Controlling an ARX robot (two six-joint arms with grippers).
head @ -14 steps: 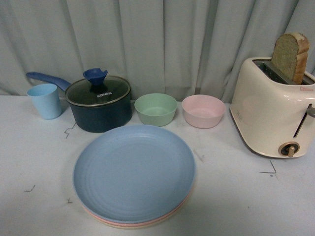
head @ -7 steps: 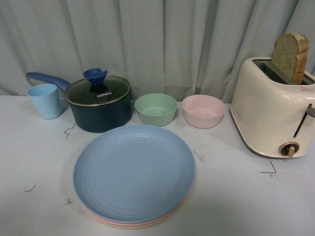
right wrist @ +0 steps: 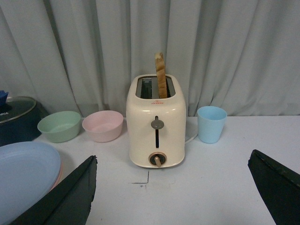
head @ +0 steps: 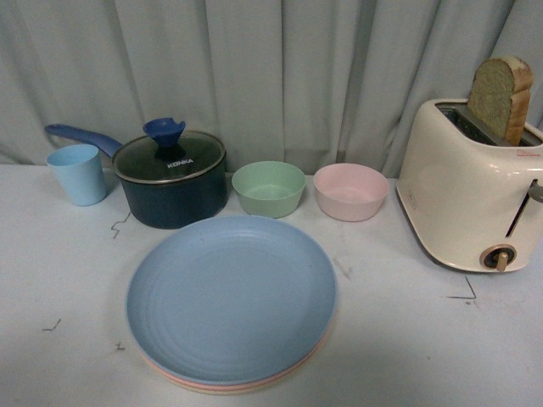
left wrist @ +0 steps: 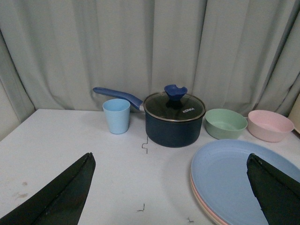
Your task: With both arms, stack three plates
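The three plates lie in one stack on the white table: the light blue plate (head: 231, 297) on top, the pink plate's rim (head: 182, 380) under it and the cream-beige rim (head: 222, 390) lowest. The stack also shows in the left wrist view, blue plate (left wrist: 234, 178), and in the right wrist view, blue plate (right wrist: 23, 173). Neither arm appears in the front view. My left gripper (left wrist: 171, 187) is open over bare table left of the stack. My right gripper (right wrist: 173, 187) is open in front of the toaster, holding nothing.
Behind the stack stand a dark blue lidded pot (head: 170, 178), a light blue cup (head: 78, 173), a green bowl (head: 268, 188) and a pink bowl (head: 350, 192). A cream toaster (head: 471, 191) with bread sits at right; another blue cup (right wrist: 211, 123) stands beside it.
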